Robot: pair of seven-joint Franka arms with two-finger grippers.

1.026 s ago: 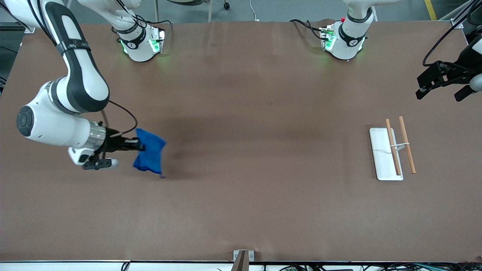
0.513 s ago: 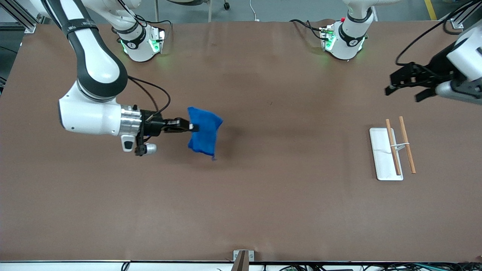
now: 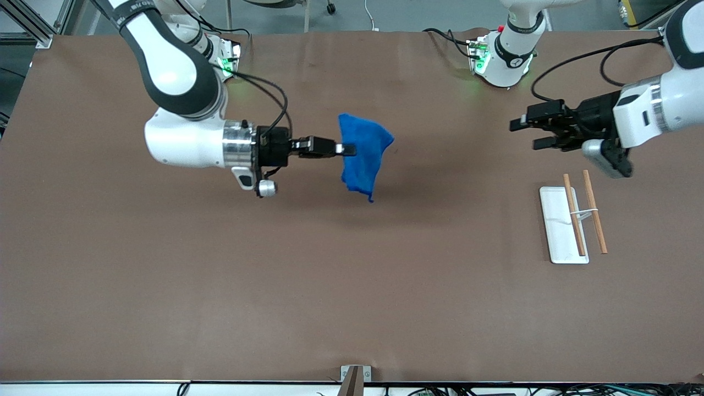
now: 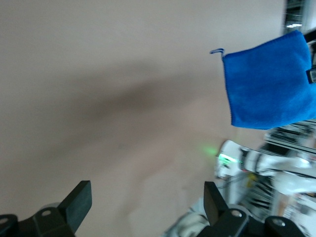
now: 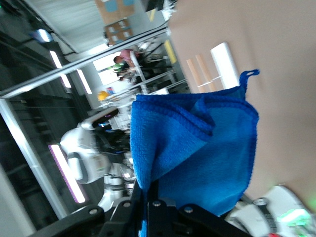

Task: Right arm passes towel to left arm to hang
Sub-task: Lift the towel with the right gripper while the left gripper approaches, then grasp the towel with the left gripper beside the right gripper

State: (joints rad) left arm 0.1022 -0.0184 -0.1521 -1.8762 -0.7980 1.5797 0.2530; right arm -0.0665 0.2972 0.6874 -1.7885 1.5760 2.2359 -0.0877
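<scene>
Two arms are up over the brown desk (image 3: pixel 352 286), reaching toward each other from its two ends. The right claw (image 3: pixel 345 149) is clamped on the upper edge of the towel (image 3: pixel 363 157), which hangs in the air over the middle of the desk, toward the robots' bases; the cloth droops below the grip in loose folds, a small loop dangling from its lowest corner. From the right wrist view the towel (image 5: pixel 197 148) fills the middle of the frame, folded over itself, its corner loop standing clear at one edge. The left claw (image 3: pixel 520 133) is over the left arm's end of the desk, well apart from the towel, its fingers spread wide and pointing at the cloth. From the left wrist view the towel (image 4: pixel 269 81) appears farther off, past the parted fingertips (image 4: pixel 79 200). A rack (image 3: pixel 575 220) with a white base and two wooden bars sits on the desk, nearer the front camera than the left claw.
</scene>
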